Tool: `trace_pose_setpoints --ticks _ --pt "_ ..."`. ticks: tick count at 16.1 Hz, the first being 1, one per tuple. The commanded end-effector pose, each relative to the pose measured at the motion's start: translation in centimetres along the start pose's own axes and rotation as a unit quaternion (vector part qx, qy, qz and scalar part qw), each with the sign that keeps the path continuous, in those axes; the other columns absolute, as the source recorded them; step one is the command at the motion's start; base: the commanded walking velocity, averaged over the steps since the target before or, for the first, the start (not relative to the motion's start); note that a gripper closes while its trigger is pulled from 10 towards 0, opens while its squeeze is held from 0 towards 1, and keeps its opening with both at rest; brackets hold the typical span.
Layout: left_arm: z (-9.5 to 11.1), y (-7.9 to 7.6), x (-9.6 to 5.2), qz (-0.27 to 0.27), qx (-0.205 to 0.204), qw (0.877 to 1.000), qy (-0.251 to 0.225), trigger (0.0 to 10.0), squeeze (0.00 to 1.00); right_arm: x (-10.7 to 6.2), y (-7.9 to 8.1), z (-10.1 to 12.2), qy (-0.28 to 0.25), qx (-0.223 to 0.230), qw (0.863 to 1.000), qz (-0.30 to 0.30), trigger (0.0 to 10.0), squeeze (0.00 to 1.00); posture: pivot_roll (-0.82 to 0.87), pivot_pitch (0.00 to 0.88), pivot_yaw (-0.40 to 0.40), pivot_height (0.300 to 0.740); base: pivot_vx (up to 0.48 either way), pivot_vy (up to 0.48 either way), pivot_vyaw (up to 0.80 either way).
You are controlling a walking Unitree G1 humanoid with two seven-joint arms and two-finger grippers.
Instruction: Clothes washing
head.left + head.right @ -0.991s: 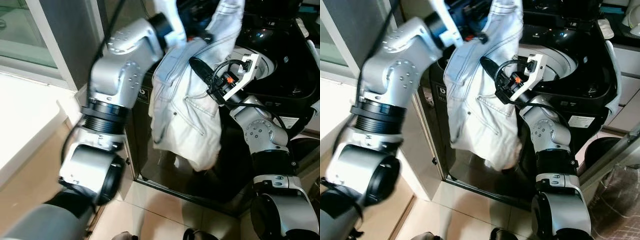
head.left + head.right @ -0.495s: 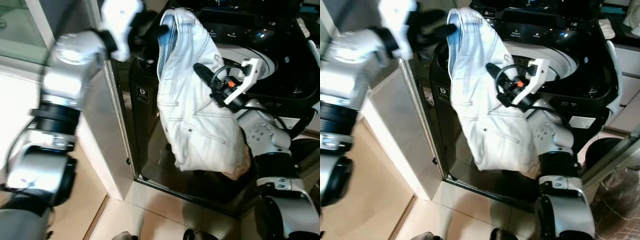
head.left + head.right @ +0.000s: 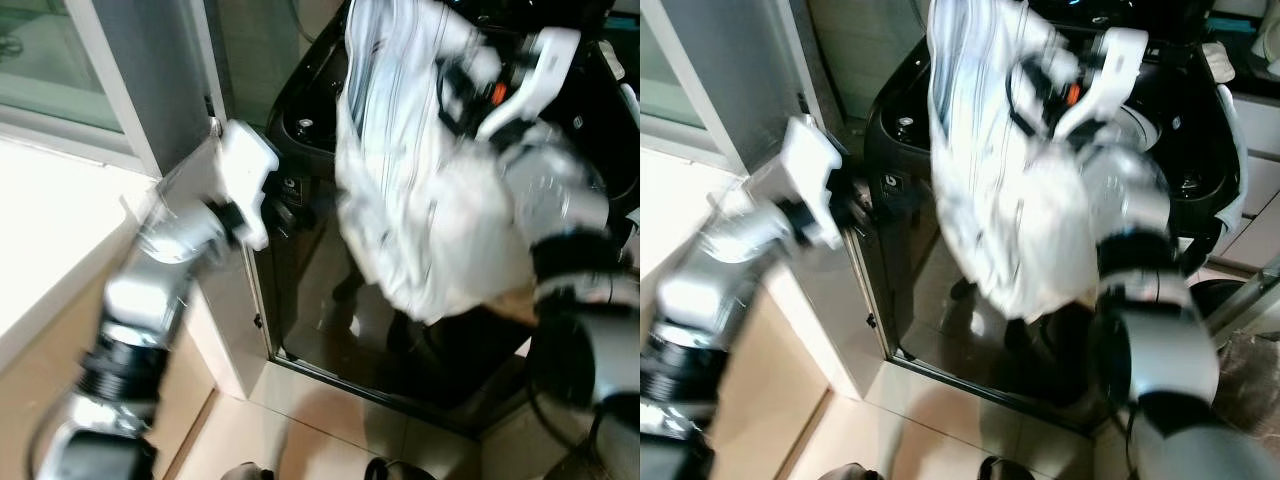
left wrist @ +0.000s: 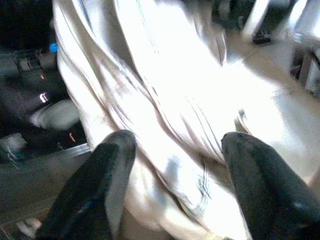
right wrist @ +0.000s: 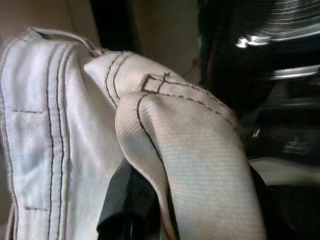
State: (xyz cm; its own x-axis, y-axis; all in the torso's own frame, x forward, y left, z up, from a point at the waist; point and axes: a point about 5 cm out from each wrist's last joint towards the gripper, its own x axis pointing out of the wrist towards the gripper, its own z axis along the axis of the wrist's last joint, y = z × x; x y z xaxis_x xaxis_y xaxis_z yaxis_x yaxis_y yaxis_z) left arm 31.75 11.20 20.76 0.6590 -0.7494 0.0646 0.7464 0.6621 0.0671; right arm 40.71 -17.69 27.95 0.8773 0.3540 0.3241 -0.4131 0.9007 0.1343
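Your right gripper (image 5: 150, 200) pinches the pale jeans (image 3: 420, 200) above the washer's rim (image 3: 1200, 110) — left gripper (image 4: 175, 165) spread, free alongside.

No text, label or number can be read. A small pale mark on the black washing machine (image 3: 300, 170) front is too blurred to make out.

Heavy motion blur — overexposed whites

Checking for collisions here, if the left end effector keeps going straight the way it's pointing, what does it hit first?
Most likely the pale jeans: they hang straight ahead between the open left end effector's fingers. Depth is unclear because of blur.
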Motion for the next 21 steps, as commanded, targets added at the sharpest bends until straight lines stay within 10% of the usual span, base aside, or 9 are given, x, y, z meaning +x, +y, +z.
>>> trace_pose_setpoints --ticks 1,6,7,10,13,14,15,17,21 --pt "0.3 -0.6 0.3 0.036 -0.034 0.998 -0.025 10.0 1.0 1.5 0.4 3.2 -0.037 -0.053 0.998 -0.012 0.0 0.0 -0.12 0.0 -0.062 0.74 0.0 0.0 0.0" --pt "-0.4 -2.6 -1.0 0.113 -0.075 0.99 -0.024 10.0 0.82 5.7 4.2 10.1 -0.056 -0.213 0.974 -0.056 0.0 0.0 0.04 0.0 -0.162 0.74 0.0 0.0 0.0" --pt "-0.5 -3.1 -1.7 0.132 -0.081 0.988 -0.021 10.0 0.0 6.2 5.1 11.7 -0.06 -0.323 0.941 -0.08 0.0 0.0 0.07 0.0 -0.19 0.74 0.0 0.0 0.0" --pt "-0.9 -4.8 -3.4 0.191 -0.087 0.978 -0.008 10.0 0.0 7.1 7.6 10.1 -0.037 -0.634 0.769 -0.07 0.0 0.0 0.13 0.092 -0.261 0.74 0.0 0.0 0.0" --pt "-1.2 -6.2 -4.2 0.223 -0.099 0.97 0.005 10.0 0.0 5.4 6.3 0.5 0.096 -0.759 0.644 0.031 0.0 0.0 0.17 0.152 -0.311 0.74 0.0 0.0 0.0" --pt "-1.2 -6.4 -4.4 0.226 -0.1 0.969 0.006 10.0 0.0 5.0 6.0 -0.5 0.11 -0.764 0.634 0.04 0.0 0.0 0.17 0.156 -0.314 0.74 0.0 0.0 0.0" --pt "-1.3 -6.4 -4.7 0.234 -0.104 0.966 0.011 10.0 0.0 4.1 4.6 -2.1 0.157 -0.697 0.699 0.015 10.0 0.0 0.17 0.156 -0.314 0.74 0.0 0.0 0.0" --pt "-1.4 -6.4 -4.9 0.233 -0.108 0.966 0.016 10.0 0.0 2.3 1.7 -3.5 0.214 -0.472 0.851 -0.084 10.0 0.0 0.15 0.151 -0.295 0.74 0.0 0.0 0.0" --pt "-1.4 -6.3 -4.1 0.214 -0.109 0.971 0.023 10.0 0.0 1.1 -1.5 -2.1 0.179 -0.208 0.935 -0.222 10.0 0.0 0.11 0.129 -0.258 0.74 0.0 0.0 0.0"
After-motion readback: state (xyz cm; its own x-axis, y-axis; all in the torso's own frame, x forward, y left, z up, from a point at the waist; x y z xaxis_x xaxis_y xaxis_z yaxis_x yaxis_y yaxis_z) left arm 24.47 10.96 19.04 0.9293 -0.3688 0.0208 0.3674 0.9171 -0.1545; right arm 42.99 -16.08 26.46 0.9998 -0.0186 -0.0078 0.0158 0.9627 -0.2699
